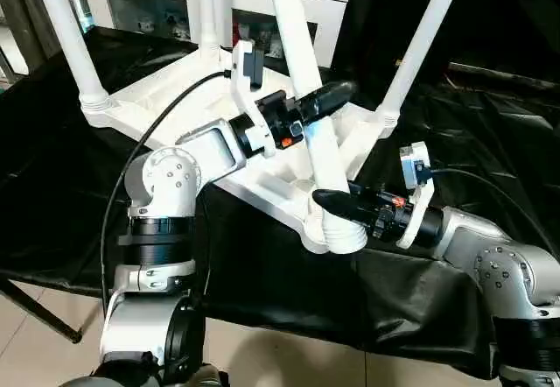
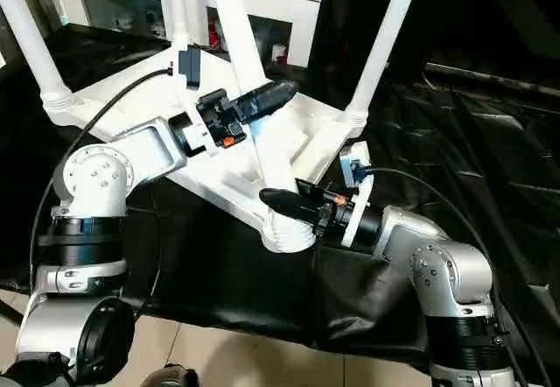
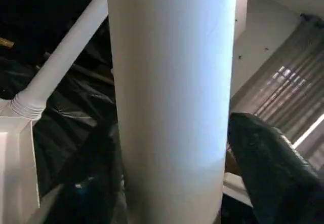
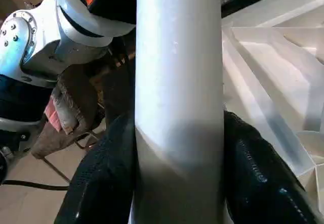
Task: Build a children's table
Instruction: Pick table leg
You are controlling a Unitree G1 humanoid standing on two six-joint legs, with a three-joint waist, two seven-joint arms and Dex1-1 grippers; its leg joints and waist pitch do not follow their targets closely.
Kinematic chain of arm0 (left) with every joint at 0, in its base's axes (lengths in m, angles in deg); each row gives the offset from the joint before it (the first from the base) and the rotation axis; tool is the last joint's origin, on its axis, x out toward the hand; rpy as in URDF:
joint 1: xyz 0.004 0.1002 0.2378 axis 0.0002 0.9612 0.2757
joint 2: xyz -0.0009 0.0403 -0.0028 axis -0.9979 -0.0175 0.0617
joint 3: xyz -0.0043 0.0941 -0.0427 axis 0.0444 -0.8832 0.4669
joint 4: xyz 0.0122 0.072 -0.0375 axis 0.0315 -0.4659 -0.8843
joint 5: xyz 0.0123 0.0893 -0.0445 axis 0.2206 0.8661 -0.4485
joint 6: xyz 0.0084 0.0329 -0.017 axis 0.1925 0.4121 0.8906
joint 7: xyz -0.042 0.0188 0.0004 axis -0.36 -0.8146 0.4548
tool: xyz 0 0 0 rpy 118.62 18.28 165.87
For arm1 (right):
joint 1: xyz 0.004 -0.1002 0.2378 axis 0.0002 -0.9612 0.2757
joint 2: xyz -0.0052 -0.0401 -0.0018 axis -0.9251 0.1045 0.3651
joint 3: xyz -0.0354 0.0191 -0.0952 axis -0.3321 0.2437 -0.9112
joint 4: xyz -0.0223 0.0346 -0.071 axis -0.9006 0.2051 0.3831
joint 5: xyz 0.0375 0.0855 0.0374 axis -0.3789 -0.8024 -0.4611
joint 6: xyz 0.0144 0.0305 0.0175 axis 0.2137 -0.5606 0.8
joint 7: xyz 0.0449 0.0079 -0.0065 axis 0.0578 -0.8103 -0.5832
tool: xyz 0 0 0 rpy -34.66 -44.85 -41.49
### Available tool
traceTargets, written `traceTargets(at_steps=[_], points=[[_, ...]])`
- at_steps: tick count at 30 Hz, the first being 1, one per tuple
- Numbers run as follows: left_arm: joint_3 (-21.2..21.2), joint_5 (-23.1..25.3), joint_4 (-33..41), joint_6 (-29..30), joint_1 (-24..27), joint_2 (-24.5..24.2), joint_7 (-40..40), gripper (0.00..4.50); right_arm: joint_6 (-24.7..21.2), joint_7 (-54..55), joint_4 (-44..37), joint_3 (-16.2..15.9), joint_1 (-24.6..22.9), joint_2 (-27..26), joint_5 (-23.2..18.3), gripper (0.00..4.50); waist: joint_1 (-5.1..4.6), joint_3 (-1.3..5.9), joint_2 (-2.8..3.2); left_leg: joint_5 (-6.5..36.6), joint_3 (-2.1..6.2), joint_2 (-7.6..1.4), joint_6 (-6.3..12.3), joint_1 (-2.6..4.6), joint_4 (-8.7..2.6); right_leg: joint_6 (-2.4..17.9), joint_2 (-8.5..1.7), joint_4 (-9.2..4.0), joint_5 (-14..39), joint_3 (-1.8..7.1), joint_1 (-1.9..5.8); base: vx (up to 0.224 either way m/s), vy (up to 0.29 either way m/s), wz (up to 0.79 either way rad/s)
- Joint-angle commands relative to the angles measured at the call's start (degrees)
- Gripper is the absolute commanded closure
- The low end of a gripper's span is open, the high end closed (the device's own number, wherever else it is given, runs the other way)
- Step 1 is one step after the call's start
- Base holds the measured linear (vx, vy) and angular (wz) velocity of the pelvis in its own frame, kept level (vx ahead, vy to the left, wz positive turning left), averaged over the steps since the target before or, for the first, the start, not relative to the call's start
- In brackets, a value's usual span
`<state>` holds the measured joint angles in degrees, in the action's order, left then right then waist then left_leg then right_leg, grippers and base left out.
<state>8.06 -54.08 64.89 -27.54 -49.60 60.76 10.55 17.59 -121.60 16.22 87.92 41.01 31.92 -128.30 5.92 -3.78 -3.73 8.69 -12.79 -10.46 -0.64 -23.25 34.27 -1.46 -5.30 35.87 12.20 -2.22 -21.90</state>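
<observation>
Lying upside down on a black plastic sheet (image 1: pixel 79 194), the white plastic rectangular tabletop (image 1: pixel 188 98) shows its ribbed underside, with long white tapered tube legs rising from its round corner sockets: far-left leg (image 1: pixel 66 41), far leg (image 1: pixel 206 6), right-hand leg (image 1: pixel 420 41); the nearest leg (image 1: pixel 306 98) is held in the air, not in its near-corner socket (image 1: pixel 337 234). Handling, as judged: hollow moulded plastic, light and stiff, smooth and rather slippery on the tube; not fragile, though a leaning leg could bind in its socket. Best hold: low on the tube for seating, higher up for steering. Left gripper (image 1: pixel 325 105): forearm reaching forward and across, fingers (image 3: pixel 268 168) set either side of the nearest leg at mid-height; whether they press it or stand just off, cannot tell. Right gripper (image 1: pixel 343 207): forearm coming in low from the right, fingers (image 4: pixel 258 178) clasped on the same leg just above its ribbed lower end. White cabinet with glass doors (image 1: pixel 157 2) stands behind.
</observation>
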Motion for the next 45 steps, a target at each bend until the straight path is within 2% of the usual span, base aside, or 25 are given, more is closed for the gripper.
traceTargets(at_steps=[1,4,6,10,13,14,15,18,19,22,23,24,25,26,27,28,30,32,33,34,35,38,41,44,45], points=[[-0.96,0.21,0.07,-0.89,-0.36,0.23,-0.49,1.40,1.07,0.29,0.04,0.11,1.04,0.76,0.04,2.60,0.05,4.05,-0.17,12.21,2.15,-3.00,-3.34,2.33,-4.26,10.09,-3.32,-4.82,9.96,1.93,1.36,0.000,0.000,0.00],[-1.08,0.25,0.23,-0.98,-0.28,0.08,-0.56,1.61,1.25,0.42,0.12,0.01,1.06,0.70,0.17,2.60,0.06,4.08,-0.12,12.04,2.15,-3.00,-3.39,2.36,-4.24,10.15,-3.31,-4.73,9.51,1.92,1.34,0.000,0.000,0.00],[-1.06,0.32,0.48,-1.16,-0.22,0.05,-0.80,1.96,1.33,0.58,0.10,-0.06,1.13,0.63,0.22,2.60,0.05,4.06,-0.13,11.98,2.13,-2.99,-3.39,2.35,-4.25,10.25,-3.31,-4.74,9.34,1.93,1.34,0.000,0.000,0.00],[-1.17,0.28,0.71,-1.64,-0.22,0.09,-1.14,2.17,2.75,1.28,0.51,-0.84,1.38,0.65,1.82,2.60,0.03,4.06,0.00,12.17,2.18,-3.03,-3.67,2.36,-4.30,10.07,-3.32,-4.72,9.47,1.92,1.31,0.000,0.000,0.00],[-1.26,0.66,0.54,-2.40,-0.35,0.34,-1.71,2.50,2.79,1.39,0.92,-1.15,1.49,0.60,2.11,2.60,-0.05,4.08,-0.03,12.41,2.17,-3.00,-3.72,2.41,-4.27,10.16,-3.31,-4.77,9.59,1.94,1.33,0.000,0.000,0.00],[-1.28,1.30,0.40,-3.38,-0.55,0.60,-2.53,2.56,2.71,1.80,0.90,-1.48,1.57,0.59,2.40,2.04,-0.08,4.08,0.08,12.39,2.17,-3.00,-3.79,2.42,-4.28,10.16,-3.26,-4.73,9.45,1.94,1.29,0.000,0.000,0.00],[-1.28,1.30,0.40,-3.38,-0.55,0.60,-2.53,2.60,2.71,1.80,0.90,-1.48,1.57,0.59,2.40,1.90,-0.06,4.10,0.07,12.36,2.17,-3.03,-3.80,2.43,-4.29,10.19,-3.27,-4.74,9.18,1.94,1.31,0.000,0.000,0.00],[-5.13,7.28,1.04,-7.83,-1.04,0.32,-5.32,2.65,3.53,5.78,-0.08,-4.20,2.38,0.18,6.40,1.84,-0.12,4.09,0.03,12.13,2.22,-3.09,-4.21,2.46,-4.38,9.31,-3.21,-4.81,8.93,1.98,1.28,0.000,0.000,0.00],[-5.28,7.44,1.09,-7.91,-1.04,0.30,-5.36,2.67,3.60,5.95,-0.08,-4.33,2.43,0.14,6.59,1.62,-0.09,4.06,0.03,12.18,2.24,-3.12,-4.34,2.46,-4.41,9.05,-3.28,-4.84,9.13,2.00,1.27,0.000,0.000,0.00],[-9.37,12.52,2.19,-10.47,-1.21,0.14,-8.36,2.68,5.13,11.41,0.66,-8.25,4.41,-1.77,12.25,1.52,-0.44,4.19,0.11,12.28,2.29,-3.05,-4.96,2.40,-4.43,8.48,-3.16,-4.70,8.69,1.98,1.31,0.000,0.000,0.00],[-11.13,15.27,2.43,-11.66,-1.48,0.43,-11.00,2.68,6.33,14.64,1.81,-10.71,5.72,-3.23,15.73,1.51,-0.56,4.14,0.22,12.33,2.44,-3.22,-5.26,2.36,-4.52,8.49,-3.23,-4.67,8.80,1.98,1.13,0.000,0.000,0.00],[-11.87,16.59,2.44,-12.23,-1.64,0.63,-12.41,2.68,7.00,16.09,2.45,-11.90,6.33,-3.94,17.41,1.51,-1.20,4.19,0.04,12.37,2.44,-2.98,-5.68,1.98,-4.56,8.20,-3.15,-4.60,9.05,1.92,1.41,0.000,0.000,0.00],[-13.07,17.34,2.63,-12.62,-1.64,0.37,-12.06,2.68,7.72,18.30,3.41,-12.20,6.92,-5.14,18.82,1.51,-1.19,4.16,0.04,12.75,2.33,-3.03,-5.69,2.30,-4.42,8.16,-3.27,-4.80,9.94,1.98,1.09,0.000,0.000,0.00],[-13.07,17.34,2.63,-12.62,-1.64,0.37,-12.06,2.69,7.72,18.30,3.41,-12.20,6.92,-5.14,18.82,1.51,-1.13,4.17,0.03,12.86,2.21,-2.95,-5.46,2.37,-4.32,8.11,-3.20,-4.81,10.17,2.06,1.09,0.000,0.000,0.00],[-14.77,18.97,2.71,-13.33,-1.60,-0.08,-12.24,2.69,8.76,22.59,5.56,-12.31,8.12,-7.40,20.79,1.51,-1.04,4.18,0.00,12.34,2.23,-2.98,-5.34,2.33,-4.33,8.15,-3.22,-4.76,9.59,2.08,1.18,0.000,0.000,0.00],[-15.44,20.82,2.57,-13.84,-1.72,-0.02,-14.40,2.69,9.86,26.28,7.71,-12.44,9.38,-9.51,22.47,1.51,-1.26,4.34,0.15,11.10,2.23,-3.02,-5.35,2.38,-4.32,8.63,-3.08,-4.40,7.80,2.02,0.83,0.000,0.000,0.00],[-15.93,22.74,2.35,-14.23,-1.95,-0.07,-16.88,2.69,11.78,30.30,10.16,-12.74,10.79,-11.36,24.76,1.51,-1.26,4.38,-0.05,9.74,2.16,-2.98,-5.29,2.24,-4.25,8.90,-2.92,-4.05,4.87,1.98,1.11,0.000,0.000,0.00],[-15.81,23.52,2.21,-14.47,-2.10,-0.04,-18.20,2.69,12.86,31.98,11.23,-12.84,11.37,-11.89,25.92,1.51,-1.15,4.39,0.04,9.42,2.00,-2.93,-5.25,2.45,-4.15,8.89,-2.77,-3.95,3.47,1.96,1.08,0.000,0.000,0.00],[-15.59,24.19,2.12,-14.63,-2.27,-0.07,-19.23,2.69,14.30,33.78,12.33,-12.30,11.90,-12.98,26.63,1.51,-1.17,4.30,-0.20,9.61,1.92,-2.86,-5.16,2.35,-4.18,8.72,-2.72,-4.03,3.44,2.00,1.11,0.000,0.000,0.00],[-15.59,24.19,2.12,-14.63,-2.27,-0.07,-19.23,2.69,14.30,33.78,12.33,-12.30,11.90,-12.98,26.63,1.51,-1.12,4.32,-0.05,9.73,1.97,-2.88,-5.31,2.38,-4.23,8.63,-2.81,-3.94,3.58,1.98,1.06,0.000,0.000,0.00],[-15.42,24.83,2.05,-14.86,-2.36,0.06,-20.04,2.69,15.38,35.08,13.19,-11.86,12.27,-13.89,27.21,1.85,-1.23,4.30,-0.03,10.70,2.02,-2.90,-5.43,2.43,-4.28,8.23,-2.82,-4.05,4.40,1.97,1.04,0.000,0.000,0.00],[-14.51,26.10,1.92,-15.69,-2.34,0.19,-22.28,2.69,17.90,36.01,14.43,-11.15,12.85,-15.07,27.84,1.85,-1.22,4.33,-0.07,11.46,2.05,-2.88,-5.55,2.39,-4.29,7.57,-2.82,-4.07,4.90,2.00,1.09,0.000,0.000,0.00],[-14.46,26.40,1.80,-15.92,-2.30,0.15,-22.57,2.70,18.66,36.13,14.99,-11.11,13.00,-15.31,28.10,2.22,-1.16,4.35,-0.19,10.41,2.02,-2.82,-5.16,2.33,-4.24,7.34,-2.68,-3.92,3.18,1.95,1.15,0.000,0.000,0.00],[-14.36,26.60,1.53,-16.26,-2.33,0.20,-22.92,2.70,19.45,36.06,15.39,-11.46,12.93,-15.30,28.33,2.34,-1.12,4.37,-0.16,9.63,1.95,-2.76,-4.61,2.33,-4.11,7.63,-2.71,-3.82,2.06,1.97,1.20,0.000,0.000,0.00],[-14.36,26.60,1.53,-16.26,-2.33,0.20,-22.92,2.70,19.45,36.06,15.39,-11.46,12.93,-15.30,28.33,2.55,-1.14,4.37,-0.17,9.66,1.93,-2.75,-4.55,2.31,-4.11,7.69,-2.70,-3.85,2.13,1.98,1.19,0.000,0.000,0.00]])
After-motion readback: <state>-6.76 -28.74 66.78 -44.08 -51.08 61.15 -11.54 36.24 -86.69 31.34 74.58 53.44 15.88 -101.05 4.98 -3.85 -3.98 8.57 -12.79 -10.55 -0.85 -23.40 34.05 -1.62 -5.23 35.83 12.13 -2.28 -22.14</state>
